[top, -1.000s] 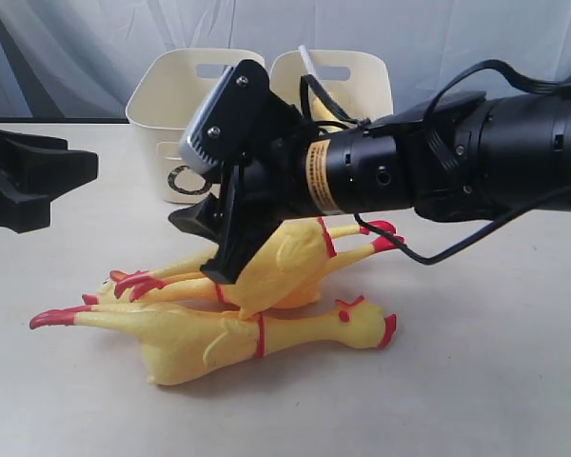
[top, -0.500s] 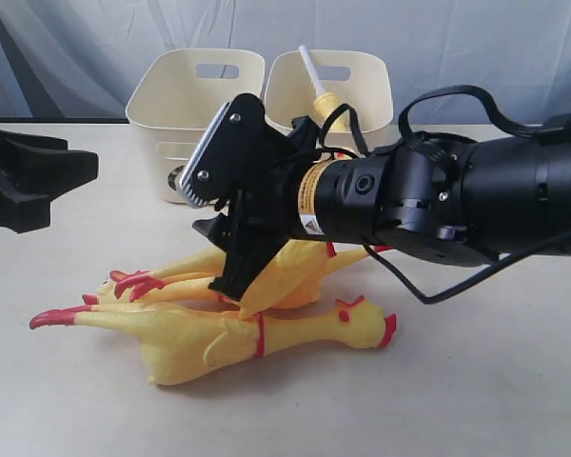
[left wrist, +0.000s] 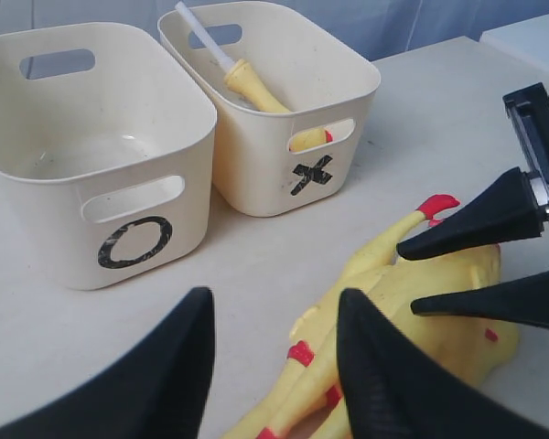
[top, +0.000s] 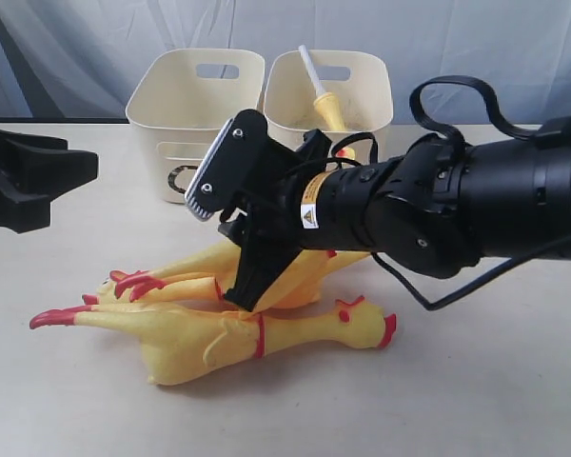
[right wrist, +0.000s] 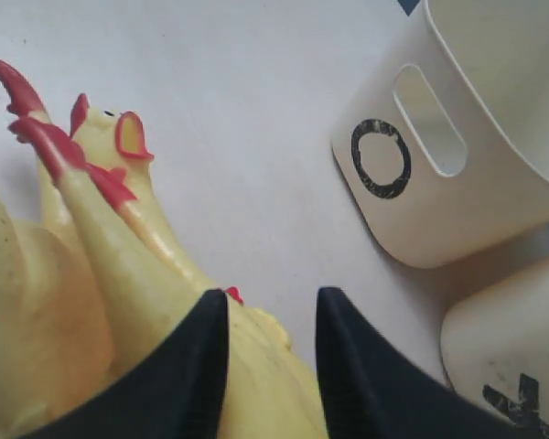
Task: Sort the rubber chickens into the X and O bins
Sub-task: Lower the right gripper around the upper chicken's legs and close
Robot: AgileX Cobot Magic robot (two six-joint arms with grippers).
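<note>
**Right tool at the upper chicken; one chicken in the X bin**

1. Bins. The O bin (left wrist: 64, 229) stands upright on the desk (top: 495, 381), its black O facing the heap. It looks empty in the left wrist view. The X bin (left wrist: 265, 174) stands just beside the O bin, with their near walls close together. Whether they touch cannot be told.

2. Chicken in the X bin. A binned chicken (left wrist: 254, 90) lies slanted inside the bin next to the O bin. It is seen only in part: a pale thin end rises above the rim, and some red shows through the slot handle.

3. Chickens on the desk. The rest lie in a heap near the O bin, on its marked side. The front chicken (top: 266, 338) lies lengthwise, furthest from the O bin. The upper chicken (top: 295, 271) rests tilted across the others, nearer the O bin. The exact count in the heap cannot be told.

4. Right tool (right wrist: 270, 302). It is at the heap in front of the O bin. Its jaws are part open at the upper chicken's body. Whether the pads press on the rubber cannot be told. The chicken rests on the heap.

5. Left tool (left wrist: 274, 302). It hangs over the desk, well apart from the O bin, on the side away from the X bin. Its jaws stand apart and nothing is between them.
</note>
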